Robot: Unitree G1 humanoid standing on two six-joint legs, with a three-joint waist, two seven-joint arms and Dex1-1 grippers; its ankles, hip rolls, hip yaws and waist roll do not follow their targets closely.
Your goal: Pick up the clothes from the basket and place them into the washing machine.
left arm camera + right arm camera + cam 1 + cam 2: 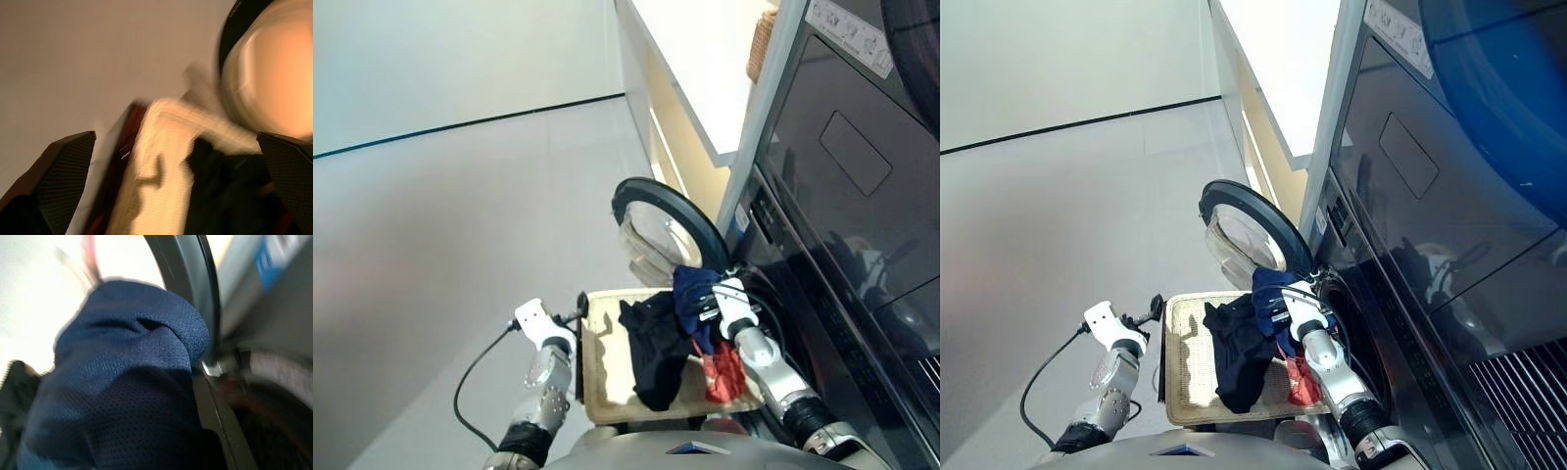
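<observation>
Holding the navy garment (pixel 693 294) up, the right pincer (pixel 722 294) pinches it at the drum mouth of the washing machine (pixel 822 294), at 3 o'clock of the basket (pixel 607 382). Black garment (pixel 654 348) drapes across the basket; red one (pixel 724 374) lies at its 3 o'clock edge, under the right arm. Left pincer (pixel 176 166) hangs spread and empty at the basket's 9 o'clock side. Risks: hanging navy cloth may snag on the open door (pixel 671 220) or its hinge, or drop outside the drum.
</observation>
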